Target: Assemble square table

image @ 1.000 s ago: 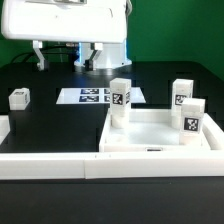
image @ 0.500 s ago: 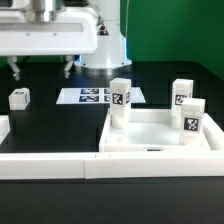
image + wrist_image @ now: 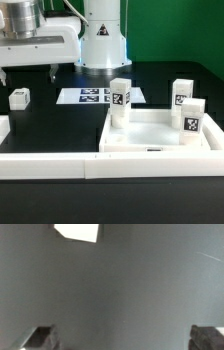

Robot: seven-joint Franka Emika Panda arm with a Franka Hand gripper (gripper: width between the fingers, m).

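Black surface (image 3: 60,125) below, the gripper (image 3: 28,73) has swung left toward the loose leg (image 3: 19,97), jaws apart, empty, three legs already standing in the square table (image 3: 160,135).

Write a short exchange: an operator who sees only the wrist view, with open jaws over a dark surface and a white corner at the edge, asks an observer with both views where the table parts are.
Operator: How many legs stand on the slab?
Observer: Three stand upright at the corners of the slab: one leg on the exterior view's left and two legs on its right.
Operator: Where is a loose leg?
Observer: A loose leg lies on the black table, apart from the marker board, on the exterior view's left.
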